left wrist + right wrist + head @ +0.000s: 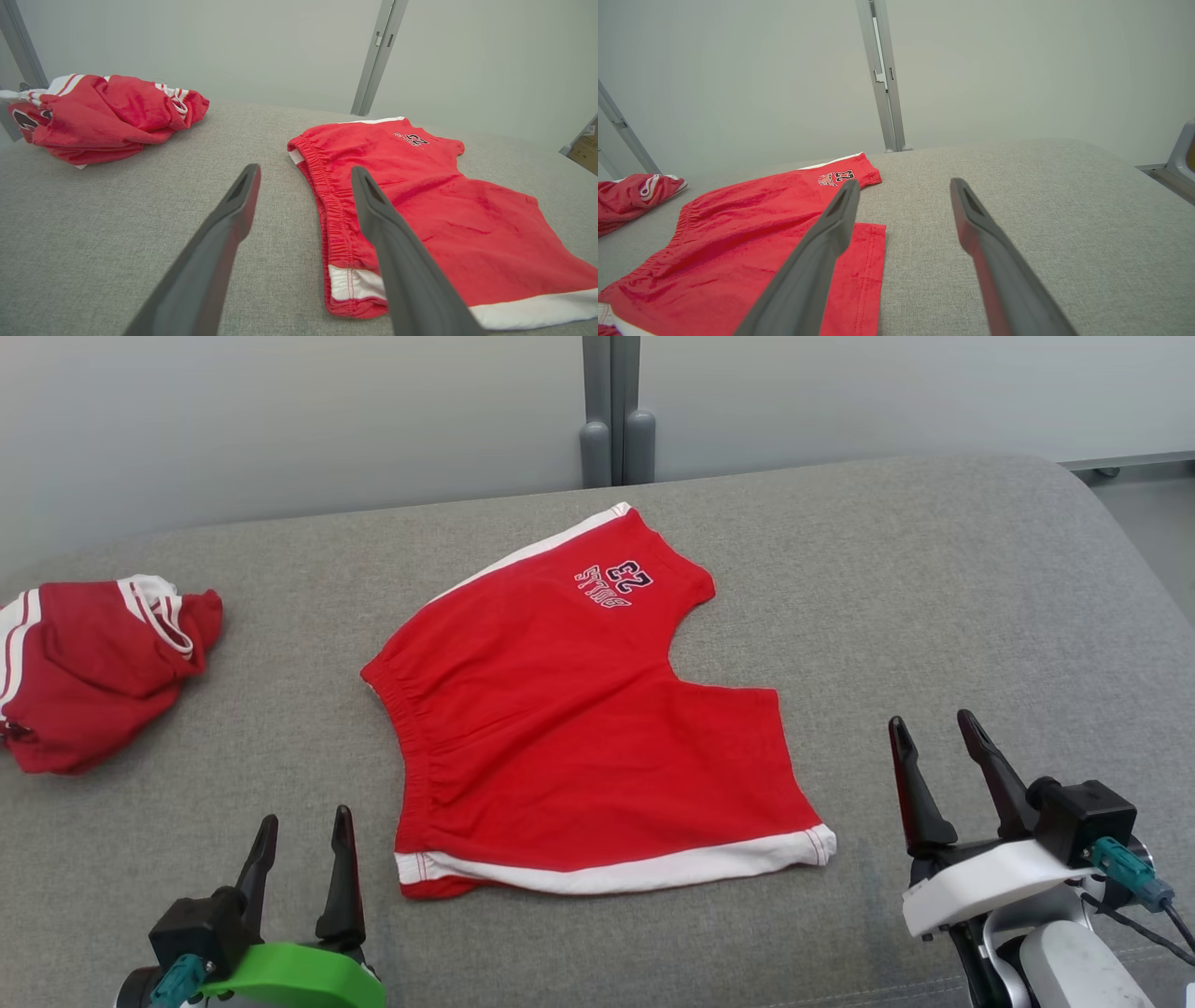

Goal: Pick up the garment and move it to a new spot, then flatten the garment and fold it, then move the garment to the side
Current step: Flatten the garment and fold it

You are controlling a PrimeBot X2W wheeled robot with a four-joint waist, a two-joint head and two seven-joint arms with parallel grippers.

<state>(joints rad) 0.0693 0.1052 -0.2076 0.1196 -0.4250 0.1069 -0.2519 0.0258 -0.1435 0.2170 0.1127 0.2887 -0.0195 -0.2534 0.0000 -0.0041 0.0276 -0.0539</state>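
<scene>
Both grippers stand at the bottom of the head view, each with its two dark fingers parted and nothing between them: the left gripper (306,815) at the lower left, the right gripper (931,718) at the lower right. Each is near the red shorts (579,737) and apart from them. The shorts lie spread flat in the middle of the frame on the grey cushion (934,597), with the gathered waistband toward the left and a white stripe along the lower edge. Bare cushion is wide at the right and toward its rounded far edge. Near the top corner of the shorts the number 23 can be read, upside down; the small word by it is not clear. A crumpled red garment (89,672) lies well apart at the left edge; the left wrist view adds a black print on it. Behind stands a pale wall (280,411) with a grey post (616,411).
</scene>
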